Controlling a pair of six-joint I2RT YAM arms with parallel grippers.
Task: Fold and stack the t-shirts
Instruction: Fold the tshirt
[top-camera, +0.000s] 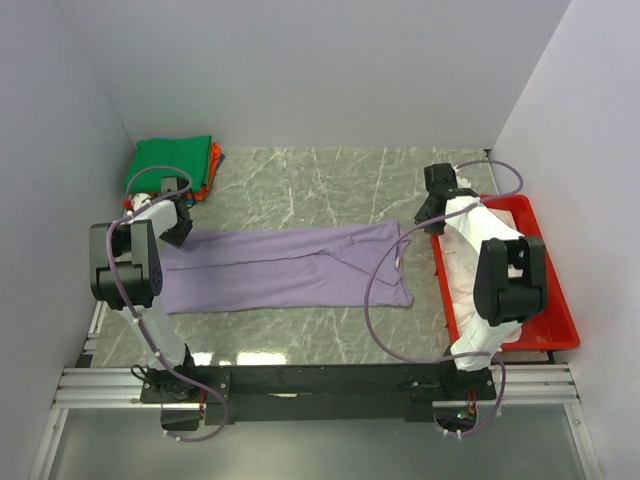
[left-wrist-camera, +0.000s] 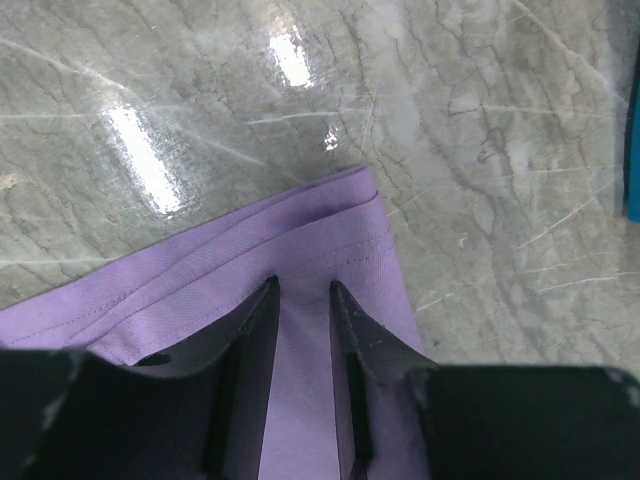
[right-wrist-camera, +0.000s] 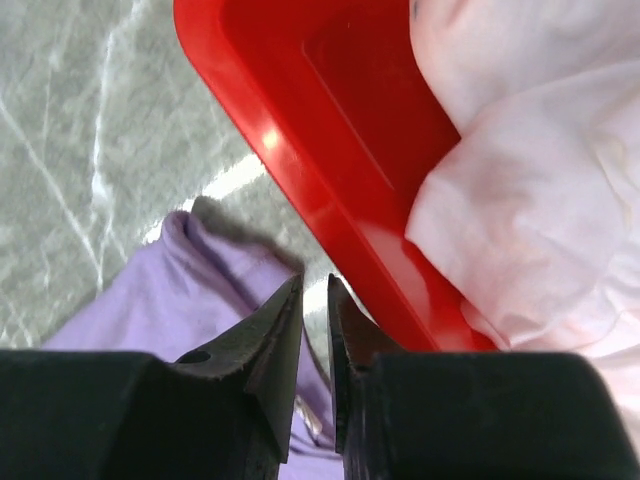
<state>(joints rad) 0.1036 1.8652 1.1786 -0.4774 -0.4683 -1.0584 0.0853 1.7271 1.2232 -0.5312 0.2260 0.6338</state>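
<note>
1. The lavender t-shirt (top-camera: 290, 268) lies flat on the marble table (top-camera: 320, 180). It is drawn out as a long band running left to right between the two arms, with its layers overlapping.
2. The left gripper (left-wrist-camera: 303, 285) sits low over the shirt's left end, just inside the hemmed corner. Its fingers stand apart and purple cloth shows in the gap. The cloth is not pinched, only lying beneath.
3. The right gripper (right-wrist-camera: 315, 285) is at the shirt's right end, above a rumpled bit of lavender cloth and just beside the tray's outer wall. Its jaws are parted a crack, with nothing clamped between them.
4. The red tray (top-camera: 555, 300) sits along the table's right side. A crumpled pale pinkish-white t-shirt (right-wrist-camera: 530, 200) lies inside it, bunched against the wall nearest the gripper.
5. In the far-left corner, a folded green t-shirt (top-camera: 170, 160) tops a small stack. The edge of an orange-red t-shirt (top-camera: 214, 160) peeks out beneath it on the right. The stack sits apart from the lavender shirt.
</note>
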